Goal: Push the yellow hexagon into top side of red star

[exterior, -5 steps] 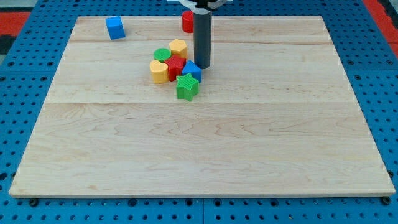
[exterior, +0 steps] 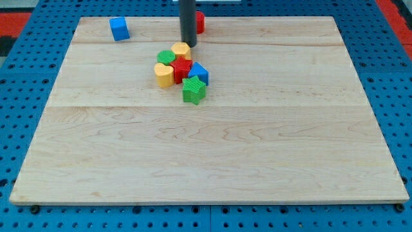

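The yellow hexagon (exterior: 181,51) sits at the top of a tight cluster, touching the top side of the red star (exterior: 182,69). My tip (exterior: 188,44) is just above and right of the hexagon, at its upper edge. A green round block (exterior: 167,57) is left of the hexagon. A yellow block (exterior: 164,75) is left of the star, a blue block (exterior: 199,72) is on its right, and a green star-like block (exterior: 194,89) is below right.
A blue cube (exterior: 118,28) stands near the board's top left. A red block (exterior: 198,22) near the top edge is partly hidden behind my rod. The wooden board (exterior: 206,154) lies on a blue pegboard.
My tip moved up and left, from beside the blue block on the cluster's right to the hexagon's top edge. The hexagon has shifted slightly left and down.
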Motion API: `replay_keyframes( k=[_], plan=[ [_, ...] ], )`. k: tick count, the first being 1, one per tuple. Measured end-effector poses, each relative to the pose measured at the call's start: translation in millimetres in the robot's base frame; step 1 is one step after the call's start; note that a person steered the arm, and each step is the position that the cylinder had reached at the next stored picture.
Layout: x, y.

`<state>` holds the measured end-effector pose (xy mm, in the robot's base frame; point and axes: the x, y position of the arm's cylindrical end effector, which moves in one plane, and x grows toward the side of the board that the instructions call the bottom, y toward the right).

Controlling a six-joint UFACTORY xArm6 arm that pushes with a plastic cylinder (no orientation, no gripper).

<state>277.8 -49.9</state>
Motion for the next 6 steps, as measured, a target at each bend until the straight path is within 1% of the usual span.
replay_keyframes(
  k=[2, 5, 6],
  plan=[
    [8.7, -10.7],
    [41.0, -14.8],
    [46.6, -26.7]
  ],
)
